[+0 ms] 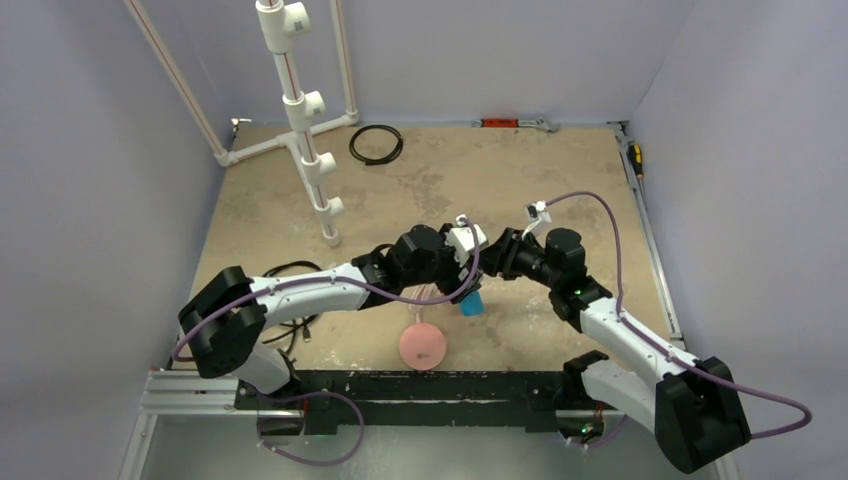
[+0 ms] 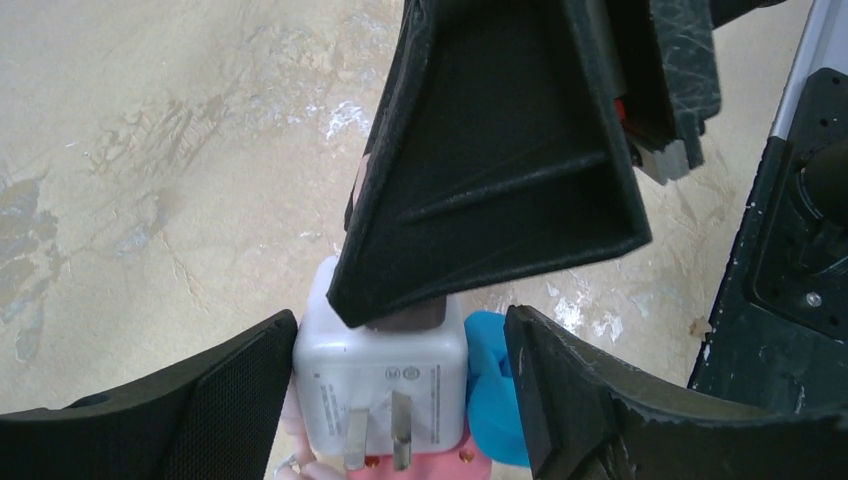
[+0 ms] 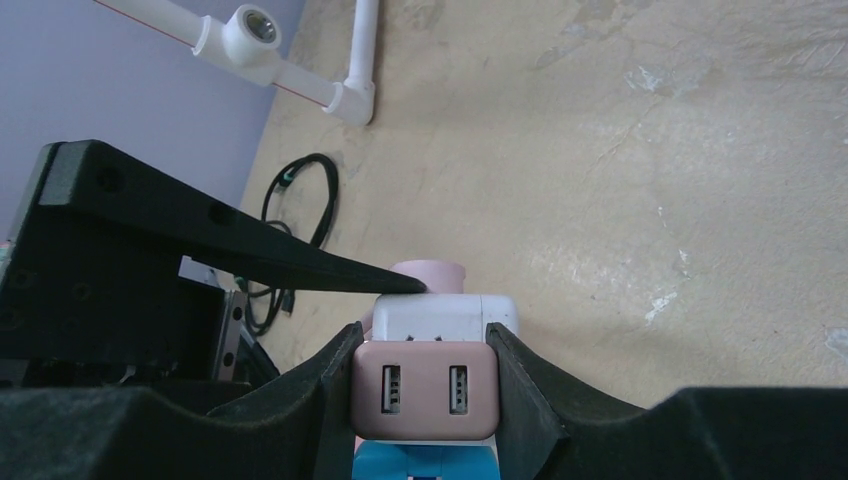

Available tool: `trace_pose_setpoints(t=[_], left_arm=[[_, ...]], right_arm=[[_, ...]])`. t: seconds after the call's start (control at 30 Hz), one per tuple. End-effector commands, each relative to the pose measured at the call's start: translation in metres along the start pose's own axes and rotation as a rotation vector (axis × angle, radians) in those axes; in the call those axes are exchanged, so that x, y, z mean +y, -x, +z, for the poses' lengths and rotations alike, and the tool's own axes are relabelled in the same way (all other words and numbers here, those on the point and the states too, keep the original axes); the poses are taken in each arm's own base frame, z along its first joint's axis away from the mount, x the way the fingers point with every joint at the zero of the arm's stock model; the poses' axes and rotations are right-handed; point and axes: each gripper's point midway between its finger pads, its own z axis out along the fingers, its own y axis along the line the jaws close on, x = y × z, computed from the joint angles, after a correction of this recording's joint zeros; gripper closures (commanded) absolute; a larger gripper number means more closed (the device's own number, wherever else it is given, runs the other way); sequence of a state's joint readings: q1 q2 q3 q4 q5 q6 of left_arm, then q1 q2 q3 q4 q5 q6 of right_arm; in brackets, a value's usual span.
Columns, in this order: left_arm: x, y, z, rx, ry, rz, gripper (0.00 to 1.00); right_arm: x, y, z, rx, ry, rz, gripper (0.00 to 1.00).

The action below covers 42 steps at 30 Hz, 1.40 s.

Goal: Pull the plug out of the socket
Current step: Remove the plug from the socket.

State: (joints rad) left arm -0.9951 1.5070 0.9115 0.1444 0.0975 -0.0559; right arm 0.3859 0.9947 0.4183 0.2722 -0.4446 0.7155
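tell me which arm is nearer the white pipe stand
Left. The left arm passes close by the foot of the white pipe stand; the right arm comes in from the opposite side, far from it.

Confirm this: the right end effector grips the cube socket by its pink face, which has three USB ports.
The count is wrong: the right wrist view shows two USB ports, not three, on the pink face of the socket. The right end effector does grip it there.
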Motion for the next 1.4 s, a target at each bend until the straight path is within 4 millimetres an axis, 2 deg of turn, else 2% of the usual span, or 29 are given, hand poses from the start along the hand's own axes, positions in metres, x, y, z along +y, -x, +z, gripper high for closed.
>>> trace_pose_setpoints(t=[0.0, 0.13, 0.37, 0.47, 0.6, 0.77, 0.9, 1.07, 1.3, 1.37], left_arm=[[-0.003, 0.022, 0.010, -0.058, -0.026, 0.025, 0.27], [-0.002, 0.013, 0.012, -0.022, 0.001, 0.045, 0.36], [-0.004, -0.008, 0.013, 0.067, 0.055, 0.136, 0.39], [-0.010, -0.020, 0.014, 0.107, 0.061, 0.173, 0.50], [-0.015, -0.026, 0.015, 0.125, 0.055, 0.189, 0.74], [-0.019, -0.032, 0.018, 0.140, 0.033, 0.186, 1.00], [-0.018, -0.038, 0.021, 0.160, 0.030, 0.184, 1.00], [0.000, -0.052, 0.026, 0.248, 0.067, 0.096, 1.00], [0.020, -0.050, 0.028, 0.242, 0.104, -0.019, 1.00], [0.020, -0.050, 0.030, 0.238, 0.080, -0.043, 1.00]], right_arm=[[0.036, 0.017, -0.003, -0.044, 0.147, -0.023, 1.00], [0.037, 0.020, -0.003, -0.050, 0.135, -0.026, 1.00], [0.040, 0.032, -0.003, -0.076, 0.113, -0.041, 1.00], [0.037, 0.033, -0.003, -0.078, 0.099, -0.049, 1.00], [0.030, 0.031, -0.001, -0.079, 0.077, -0.064, 1.00], [0.018, 0.027, -0.002, -0.088, 0.034, -0.081, 1.00], [0.012, 0.026, -0.005, -0.120, 0.019, -0.055, 1.00], [0.003, 0.031, -0.011, -0.175, -0.030, -0.036, 1.00], [-0.014, 0.021, -0.017, -0.193, -0.083, 0.000, 1.00], [-0.018, 0.017, -0.019, -0.199, -0.089, 0.016, 1.00]])
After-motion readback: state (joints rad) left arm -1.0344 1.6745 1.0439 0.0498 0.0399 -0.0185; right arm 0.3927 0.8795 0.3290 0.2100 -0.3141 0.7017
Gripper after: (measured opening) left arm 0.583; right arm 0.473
